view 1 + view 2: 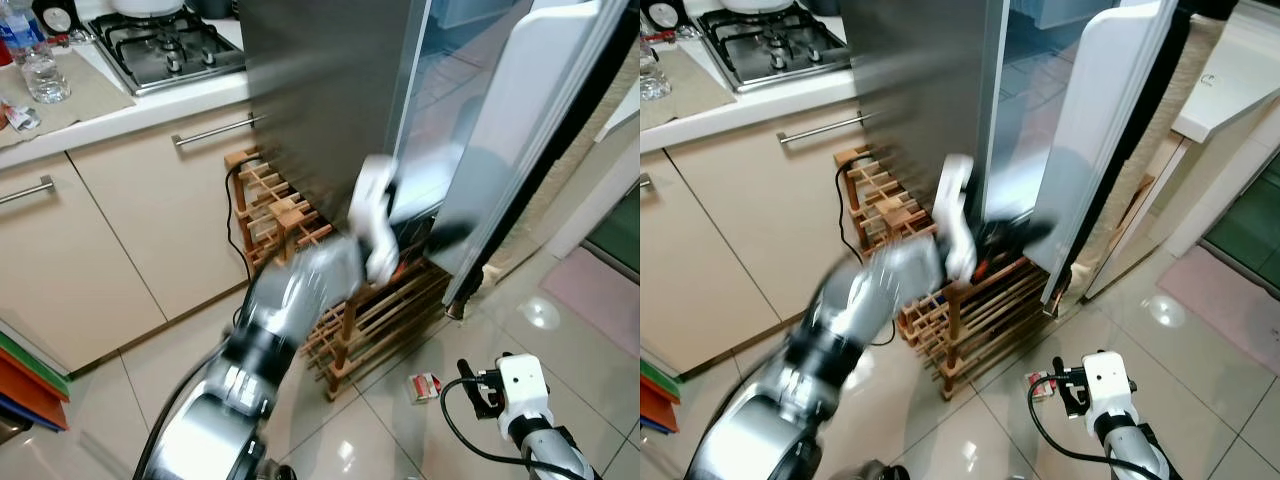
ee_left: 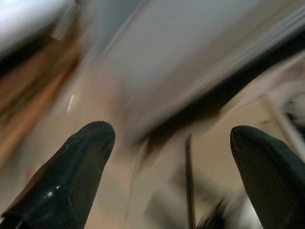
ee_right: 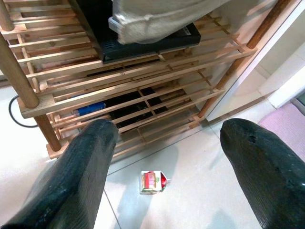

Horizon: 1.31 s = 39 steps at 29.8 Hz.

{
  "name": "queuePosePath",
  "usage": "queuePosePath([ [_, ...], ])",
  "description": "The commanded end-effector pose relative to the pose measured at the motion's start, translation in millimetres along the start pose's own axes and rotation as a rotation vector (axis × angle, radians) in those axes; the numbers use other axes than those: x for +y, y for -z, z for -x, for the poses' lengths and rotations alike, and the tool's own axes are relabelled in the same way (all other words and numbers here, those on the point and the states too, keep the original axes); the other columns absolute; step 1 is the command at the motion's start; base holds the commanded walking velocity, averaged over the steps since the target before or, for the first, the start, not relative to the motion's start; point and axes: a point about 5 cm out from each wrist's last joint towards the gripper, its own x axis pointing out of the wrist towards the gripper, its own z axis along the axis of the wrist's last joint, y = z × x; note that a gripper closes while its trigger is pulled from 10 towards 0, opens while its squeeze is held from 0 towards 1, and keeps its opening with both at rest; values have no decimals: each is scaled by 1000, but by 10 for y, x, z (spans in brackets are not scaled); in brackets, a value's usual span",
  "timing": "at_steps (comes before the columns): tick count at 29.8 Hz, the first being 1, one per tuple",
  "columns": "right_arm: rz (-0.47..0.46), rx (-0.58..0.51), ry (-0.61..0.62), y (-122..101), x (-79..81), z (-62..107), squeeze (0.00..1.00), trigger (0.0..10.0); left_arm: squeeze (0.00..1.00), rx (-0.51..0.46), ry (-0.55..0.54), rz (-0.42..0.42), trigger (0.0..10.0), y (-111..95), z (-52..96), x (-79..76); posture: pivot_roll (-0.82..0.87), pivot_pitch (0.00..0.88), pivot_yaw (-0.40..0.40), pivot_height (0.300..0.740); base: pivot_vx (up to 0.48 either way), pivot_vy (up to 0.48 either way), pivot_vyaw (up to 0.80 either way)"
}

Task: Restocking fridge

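Nearest, right hand hangs low w/ 2 fingers spread wide, empty, over the small carton lying on the floor tiles, prob. the item to restock. Farther, left hand, blurred, also wide apart & empty, reaches past the wooden rack toward the fridge door, likely to swing it wider.

Both head eyes look steeply down on the open fridge and wooden rack; the right wrist camera faces that rack closely.
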Motion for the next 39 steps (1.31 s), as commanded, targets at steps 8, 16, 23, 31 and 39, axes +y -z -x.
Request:
queuePosePath([
  [8, -2, 29, 6, 35, -26, 25, 0, 10000, 0, -355, 771, -438, 10000, -1139, -266, -2681, -12, 45, 72, 740, 0, 0, 0],
  [16, -2, 29, 6, 35, -26, 25, 0, 10000, 0, -355, 771, -438, 10000, -1139, -266, -2681, -12, 45, 72, 740, 0, 0, 0],
  [23, -2, 29, 6, 35, -26, 25, 0, 10000, 0, -355, 771, -438, 10000, -1139, -266, -2681, -12, 45, 72, 740, 0, 0, 0],
  [31, -2, 12, 13, 33, -28, 21, 0, 10000, 0, -341, 770, -456, 10000, -1128, -255, -2656, -12, 0, 0, 740, 0, 0, 0],
  [39, -2, 12, 13, 33, -28, 21, 0, 10000, 0, -341, 770, -456, 10000, -1128, -255, -2656, -12, 0, 0, 740, 0, 0, 0],
])
